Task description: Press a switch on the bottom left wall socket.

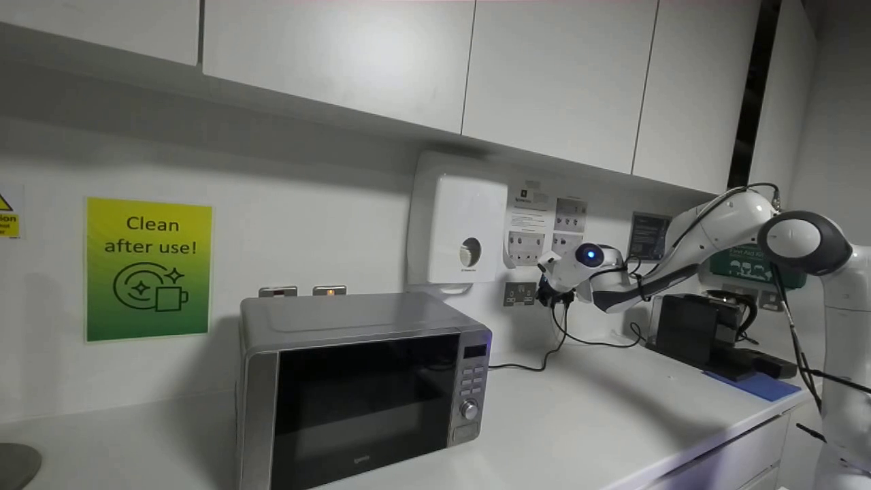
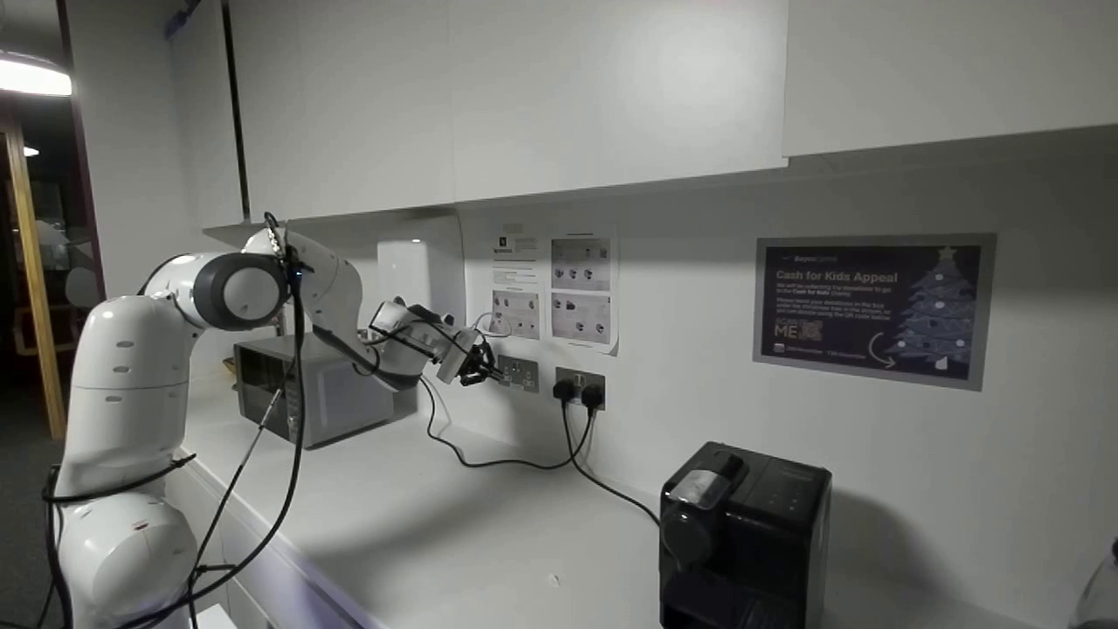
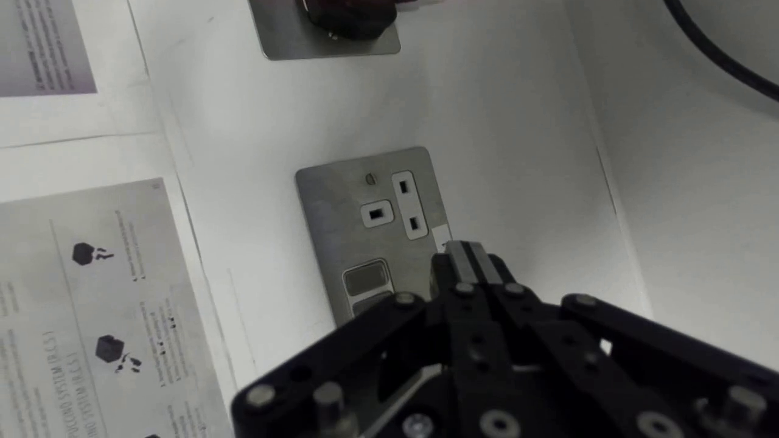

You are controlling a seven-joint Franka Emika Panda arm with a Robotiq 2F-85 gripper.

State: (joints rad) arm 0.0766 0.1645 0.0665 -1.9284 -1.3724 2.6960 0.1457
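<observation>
My pincer (image 3: 470,250) was clenched, its two fingertips (image 3: 461,263) lying side by side with only a thin dark line between them. My white arm (image 2: 244,293) stretched out behind it, over the pale counter (image 2: 489,524). Right ahead of the tips was the wall socket (image 3: 377,237), a grey metal double plate; whether I touched it, I could not tell. In the wrist view my tips overlapped the plate's edge, close by a white label (image 3: 440,235), and the black body of the pincer hid the nearer end. Beyond the tips showed a pale outlet (image 3: 409,205) with dark slots. The two dark rocker switches (image 3: 366,278), in a light frame, sat off to one side of my tips, the nearer one partly covered by the pincer.

To one side of the pincer, at about its height, a second plate (image 2: 579,377) bore two black plugs (image 2: 565,390), their cables (image 2: 515,461) dropping to the counter below me. Above the pincer were printed sheets (image 2: 583,264). On its other side I had a white wall box (image 1: 468,211) with a round dark spot, mounted higher than my tips, and a microwave (image 1: 364,395), standing on the counter. Well apart from the pincer, on the plugs' side, stood a black coffee machine (image 2: 742,524), visible in both exterior views.
</observation>
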